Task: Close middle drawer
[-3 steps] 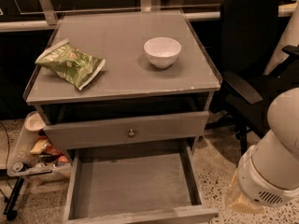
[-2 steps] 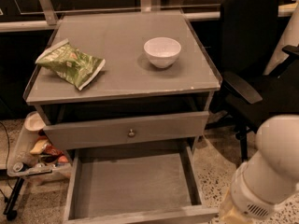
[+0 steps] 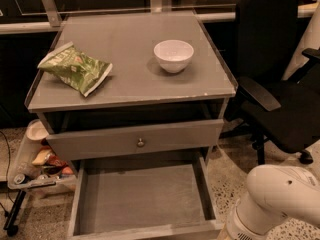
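Observation:
The middle drawer (image 3: 142, 199) is pulled far out of the grey cabinet. Its plain grey inside is empty, and its front rail (image 3: 150, 231) lies along the bottom edge of the view, with the knob hidden. Above it is a taller grey drawer front (image 3: 100, 143) with a round metal knob (image 3: 140, 142). My white arm (image 3: 280, 199) is at the bottom right, just beside the open drawer's front right corner. My gripper is out of view, below the picture's bottom edge.
A green chip bag (image 3: 75, 67) and a white bowl (image 3: 173, 55) sit on the cabinet top (image 3: 130, 84). A black office chair (image 3: 280, 79) stands close on the right. A low cart with snacks (image 3: 37, 164) is on the left, on speckled floor.
My arm has dropped lower at the right and moved slightly left, towards the open drawer's front right corner. The drawer, bag and bowl have not moved.

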Tool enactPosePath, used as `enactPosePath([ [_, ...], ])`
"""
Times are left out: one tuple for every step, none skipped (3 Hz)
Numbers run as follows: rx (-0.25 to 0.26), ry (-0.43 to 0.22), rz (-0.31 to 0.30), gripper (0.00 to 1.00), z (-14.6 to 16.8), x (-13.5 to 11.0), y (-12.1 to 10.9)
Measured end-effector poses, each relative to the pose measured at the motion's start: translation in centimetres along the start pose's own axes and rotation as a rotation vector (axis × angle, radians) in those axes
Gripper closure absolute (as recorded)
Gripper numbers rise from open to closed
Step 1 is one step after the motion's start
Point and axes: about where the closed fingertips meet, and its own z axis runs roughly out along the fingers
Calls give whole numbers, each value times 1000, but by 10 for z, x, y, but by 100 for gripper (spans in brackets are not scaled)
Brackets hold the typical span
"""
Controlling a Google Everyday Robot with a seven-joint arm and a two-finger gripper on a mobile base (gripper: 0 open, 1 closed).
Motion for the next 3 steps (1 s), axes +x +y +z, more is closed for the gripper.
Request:
enactPosePath([
  [0,0,0,100,0,0,0],
  [-35,-6,23,100,33,2,-2],
  [-61,-41,100,100,82,6,-14],
])
